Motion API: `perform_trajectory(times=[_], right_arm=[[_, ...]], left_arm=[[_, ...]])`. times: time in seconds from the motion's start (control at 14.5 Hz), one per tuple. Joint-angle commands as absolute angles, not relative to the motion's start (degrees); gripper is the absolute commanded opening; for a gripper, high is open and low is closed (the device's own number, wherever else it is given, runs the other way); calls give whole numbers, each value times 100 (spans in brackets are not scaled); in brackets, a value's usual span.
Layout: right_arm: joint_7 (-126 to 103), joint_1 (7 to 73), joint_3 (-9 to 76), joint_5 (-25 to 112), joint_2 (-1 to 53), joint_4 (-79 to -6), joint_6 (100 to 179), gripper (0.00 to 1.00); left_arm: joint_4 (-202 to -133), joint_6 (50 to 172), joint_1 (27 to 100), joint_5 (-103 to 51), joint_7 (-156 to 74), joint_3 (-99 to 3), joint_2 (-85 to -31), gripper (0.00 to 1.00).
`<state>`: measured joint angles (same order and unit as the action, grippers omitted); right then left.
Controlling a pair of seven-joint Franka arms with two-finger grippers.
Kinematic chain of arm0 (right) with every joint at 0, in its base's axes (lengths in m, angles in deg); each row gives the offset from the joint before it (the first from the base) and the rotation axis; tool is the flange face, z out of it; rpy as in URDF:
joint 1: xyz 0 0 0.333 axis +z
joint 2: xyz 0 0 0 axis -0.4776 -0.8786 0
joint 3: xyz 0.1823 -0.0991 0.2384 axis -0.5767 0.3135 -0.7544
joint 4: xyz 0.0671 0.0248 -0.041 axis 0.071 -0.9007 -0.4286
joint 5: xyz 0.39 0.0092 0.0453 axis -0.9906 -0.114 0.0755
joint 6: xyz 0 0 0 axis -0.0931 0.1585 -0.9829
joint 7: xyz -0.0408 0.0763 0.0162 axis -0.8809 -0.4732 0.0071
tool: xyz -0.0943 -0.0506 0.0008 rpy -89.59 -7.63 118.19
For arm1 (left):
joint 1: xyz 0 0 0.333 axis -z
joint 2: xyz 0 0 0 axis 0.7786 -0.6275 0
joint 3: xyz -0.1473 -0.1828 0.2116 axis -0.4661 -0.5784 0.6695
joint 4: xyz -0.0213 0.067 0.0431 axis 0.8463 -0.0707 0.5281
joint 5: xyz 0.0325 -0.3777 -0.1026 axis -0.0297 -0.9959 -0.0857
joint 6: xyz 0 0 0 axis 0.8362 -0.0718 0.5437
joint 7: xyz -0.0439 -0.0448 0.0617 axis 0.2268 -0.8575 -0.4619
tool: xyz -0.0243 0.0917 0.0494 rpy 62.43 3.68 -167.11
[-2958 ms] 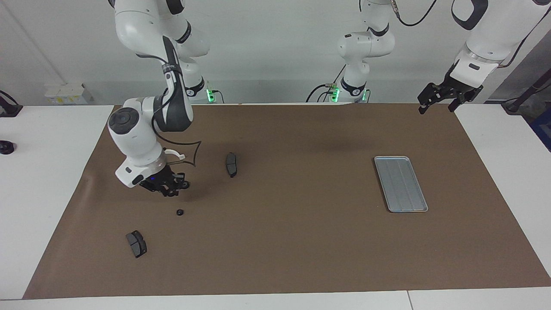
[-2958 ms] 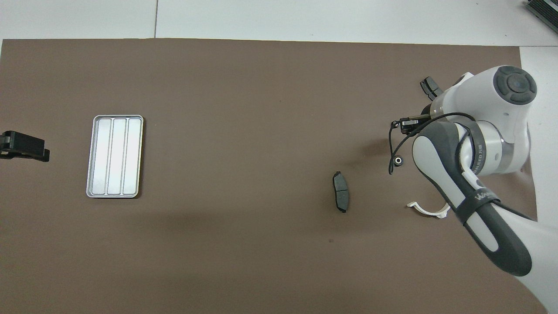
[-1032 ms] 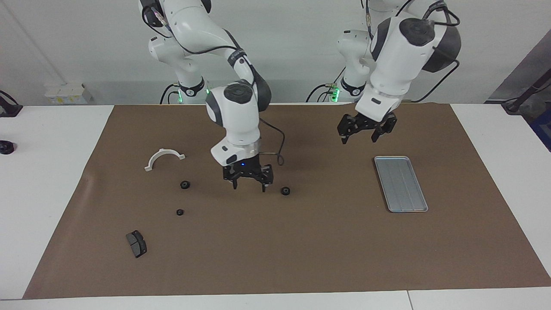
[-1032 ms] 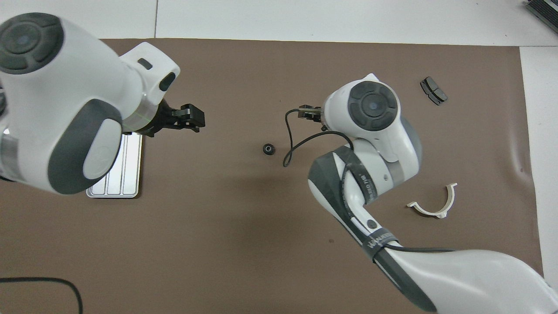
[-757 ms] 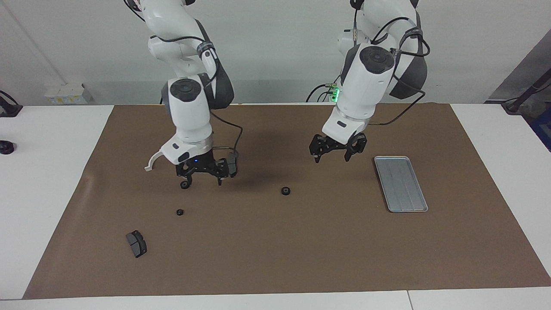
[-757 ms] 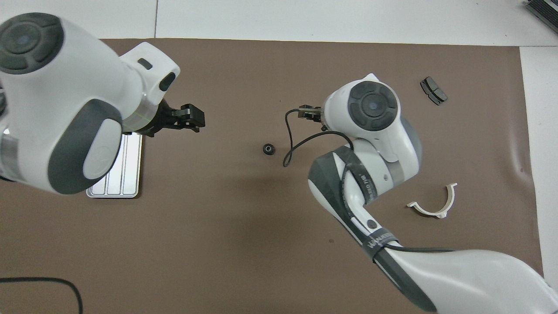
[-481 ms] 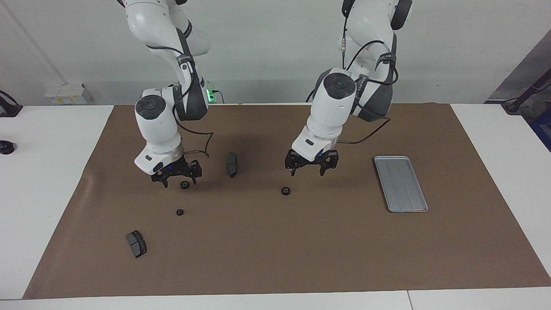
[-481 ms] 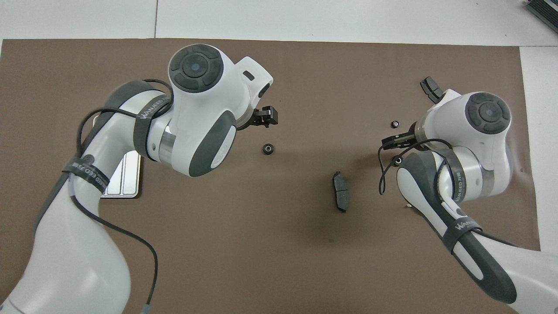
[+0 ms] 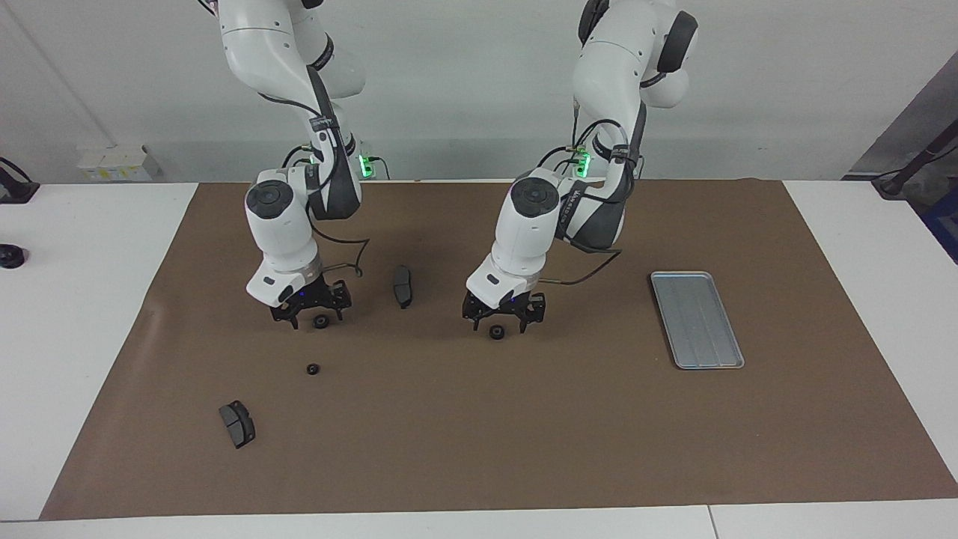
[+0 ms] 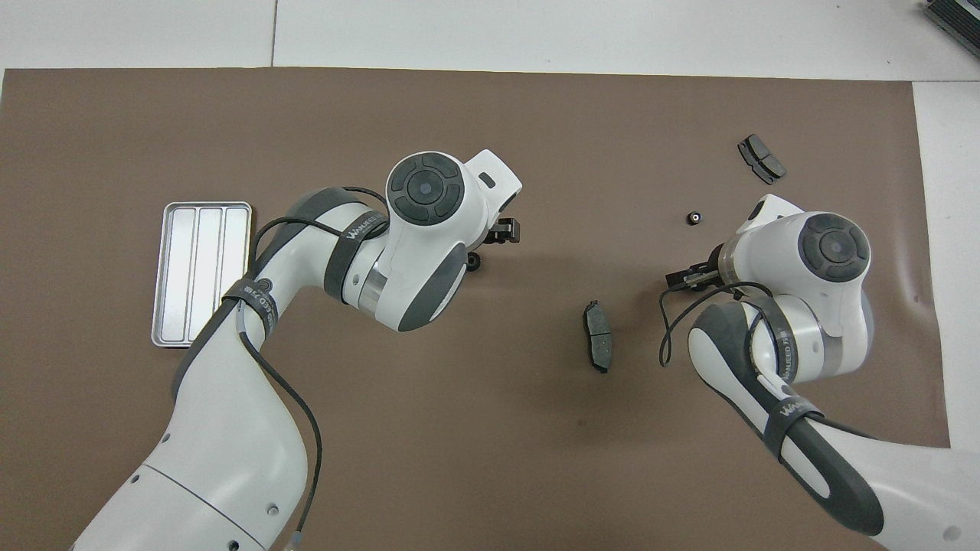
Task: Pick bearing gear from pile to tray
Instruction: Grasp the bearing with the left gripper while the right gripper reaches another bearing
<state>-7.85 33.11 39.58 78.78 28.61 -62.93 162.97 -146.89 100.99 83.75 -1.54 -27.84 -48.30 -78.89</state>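
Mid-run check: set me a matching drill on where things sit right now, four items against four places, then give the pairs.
Items
1. left gripper
2. right gripper
3. tray
4. far brake pad

Places
A. toward the left arm's end of the table
B. low over the pile gear, beside the near brake pad
C. low over the middle gear, in mid-table
D. farther from the robots than every gear

Pairs: 1-C, 2-B, 3-A, 4-D
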Motion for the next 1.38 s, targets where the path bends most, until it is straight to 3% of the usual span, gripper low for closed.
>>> perform_trajectory(times=[0.0,0.21,0.62,0.69,0.76,0.83,0.89,1.1,1.31], right_arm=[[-1060,3205,3883,7721,3040,-6603,16439,63],[-1069,3143,3883,7721,3031,-6665,16448,55],[-1446,3073,3883,7124,3013,-6665,16457,53],[-1447,3073,3883,7115,3013,-6665,16457,46],[-1465,3090,3883,7123,3013,-6665,16457,33],[-1465,3090,3883,7123,3013,-6665,16457,10],[-1421,3108,3892,7115,3005,-6657,16457,0],[-1237,3160,3883,7115,2987,-6508,16343,0],[-763,3169,3857,7115,3118,-6061,15659,0]], left_arm=[[-15168,10552,8462,95,-2777,-4742,-7759,100],[-15363,10729,8480,183,-2786,-4751,-7741,100],[-15284,10694,8664,482,-2795,-4751,-7935,100],[-15275,10712,8656,491,-2795,-4751,-7944,100],[-15301,10738,8664,491,-2804,-4751,-7944,100],[-15327,10729,8673,491,-2804,-4751,-7944,100],[-15345,10729,8708,491,-2804,-4751,-7944,100],[-15467,10756,8717,517,-2926,-4751,-7935,100],[-15494,10765,8708,517,-3050,-4759,-7935,100]])
